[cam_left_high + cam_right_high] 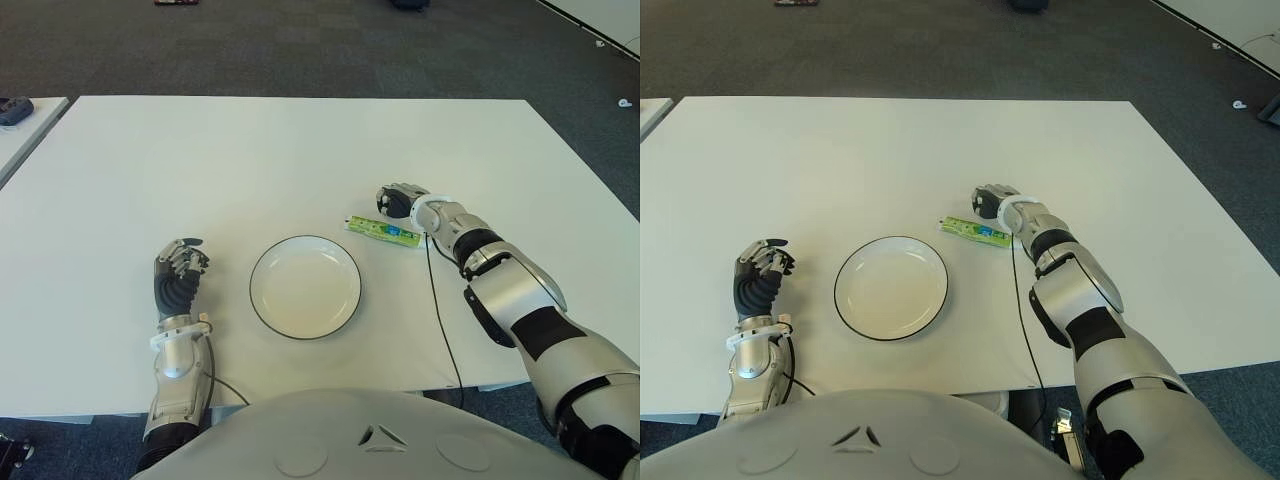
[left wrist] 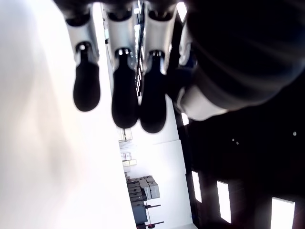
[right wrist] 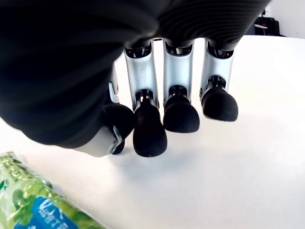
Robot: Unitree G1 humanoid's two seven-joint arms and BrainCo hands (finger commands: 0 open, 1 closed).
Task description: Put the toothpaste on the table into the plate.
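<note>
Toothpaste (image 1: pixel 383 231) lies flat on the white table (image 1: pixel 300 150), a green and blue tube, just beside the right hand (image 1: pixel 398 201) on the side nearest the robot, with one end pointing toward the plate (image 1: pixel 305 286). The right hand hangs low over the table just past the tube, and its wrist view shows the fingers (image 3: pixel 149 134) curled downward with the tips close to the bare surface and nothing between them; the tube (image 3: pixel 33 202) shows only at the edge of that view, apart from the fingertips. So the hand is bent but holds nothing, and the tube is not yet gripped. The placing looks deliberate: with the fingers on the far side of the tube and the thumb nearer, the hand, now closed, would have to open first to close across the narrow width of the tube, which is the easy way to take a long flat thing. The plate sits to the inner side of the right hand and nearer the robot, a short carry from the tube, white with a dark rim and nothing in it. The left hand (image 1: pixel 178 277) shows on the far side of the plate from the right hand, near the robot's own edge of the table, fingers (image 2: pixel 125 109) loosely curled and holding nothing, well clear of the work, probably kept out of the way since one hand is enough here.
</note>
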